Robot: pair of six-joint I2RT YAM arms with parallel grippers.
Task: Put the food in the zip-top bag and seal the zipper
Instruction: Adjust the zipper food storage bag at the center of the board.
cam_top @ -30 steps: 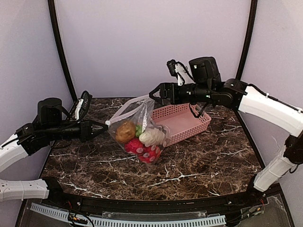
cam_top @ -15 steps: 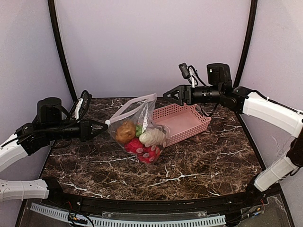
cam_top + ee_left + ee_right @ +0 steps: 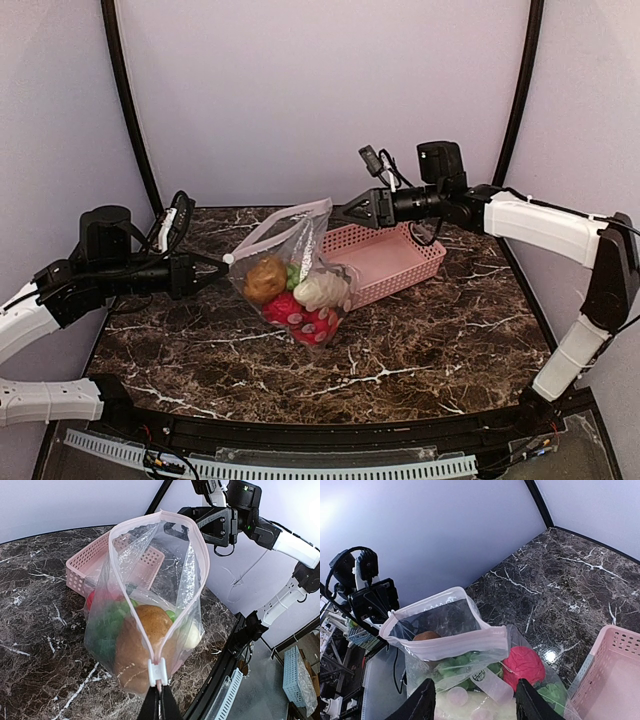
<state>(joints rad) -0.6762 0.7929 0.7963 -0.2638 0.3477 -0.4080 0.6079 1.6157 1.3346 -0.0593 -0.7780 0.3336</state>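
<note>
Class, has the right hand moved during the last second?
Yes. The right hand pulled back over the pink basket, then returned left towards the bag.

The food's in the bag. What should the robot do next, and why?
Probably the open right gripper should ease in and pinch the far end of the gaping zip-top bag. The left gripper pinches the zipper end by the slider; holding both ends should let it zip.

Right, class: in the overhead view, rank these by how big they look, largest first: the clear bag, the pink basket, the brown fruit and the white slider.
1. Clear bag
2. Pink basket, though the bag hides part of it, so these two are close
3. Brown fruit
4. White slider
</note>
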